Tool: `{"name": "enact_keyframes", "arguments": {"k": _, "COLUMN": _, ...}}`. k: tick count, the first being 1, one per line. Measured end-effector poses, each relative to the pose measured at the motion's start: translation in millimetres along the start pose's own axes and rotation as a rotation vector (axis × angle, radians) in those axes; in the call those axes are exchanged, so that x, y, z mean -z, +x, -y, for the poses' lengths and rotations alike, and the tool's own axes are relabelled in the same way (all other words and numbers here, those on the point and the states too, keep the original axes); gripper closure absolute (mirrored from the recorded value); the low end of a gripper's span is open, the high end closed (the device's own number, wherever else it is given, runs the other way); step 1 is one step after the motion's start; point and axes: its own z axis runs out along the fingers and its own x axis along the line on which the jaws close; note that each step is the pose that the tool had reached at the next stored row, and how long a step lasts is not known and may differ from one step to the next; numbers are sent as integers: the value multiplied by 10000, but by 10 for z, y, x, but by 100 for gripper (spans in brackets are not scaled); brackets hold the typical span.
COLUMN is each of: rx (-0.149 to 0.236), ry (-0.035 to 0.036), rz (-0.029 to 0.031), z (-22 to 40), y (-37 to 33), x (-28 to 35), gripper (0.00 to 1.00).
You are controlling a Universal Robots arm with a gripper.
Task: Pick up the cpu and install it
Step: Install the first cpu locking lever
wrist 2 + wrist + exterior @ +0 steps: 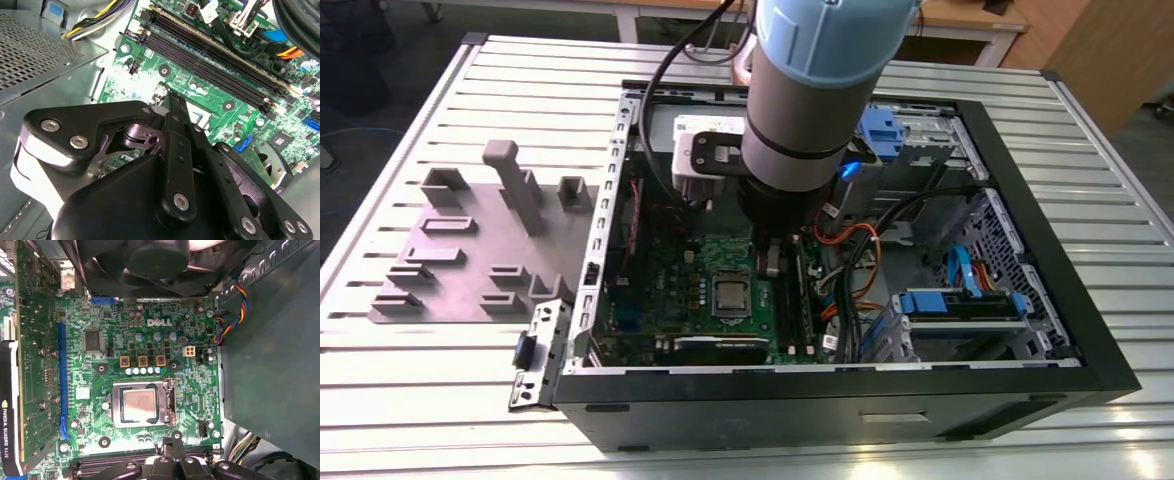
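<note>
Inside the open computer case (1014,330), which lay on the slatted worktop (1121,200), the cpu (139,406) sat flat in its socket on the green circuit board (120,345), with nothing resting on its silver top. Above the board, the arm (814,90) reached down into the case and its hand (172,102) hung near the memory slots (215,60), fingertips drawn together and gripping nothing. Beside the case lay a grey moulded plate (467,260).
</note>
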Motion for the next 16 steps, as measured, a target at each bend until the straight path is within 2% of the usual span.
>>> {"name": "enact_keyframes", "arguments": {"k": 12, "rx": 0, "ry": 1, "rz": -5, "z": 0, "y": 1, "x": -8, "gripper": 89}}
{"name": "enact_keyframes", "arguments": {"k": 14, "rx": 0, "ry": 4, "rz": -49, "z": 1, "y": 1, "x": -10, "gripper": 89}}
{"name": "enact_keyframes", "arguments": {"k": 15, "rx": -1, "ry": 7, "rz": -100, "z": 0, "y": 1, "x": -9, "gripper": 89}}
{"name": "enact_keyframes", "arguments": {"k": 16, "rx": -3, "ry": 11, "rz": -177, "z": 0, "y": 1, "x": -8, "gripper": 89}}
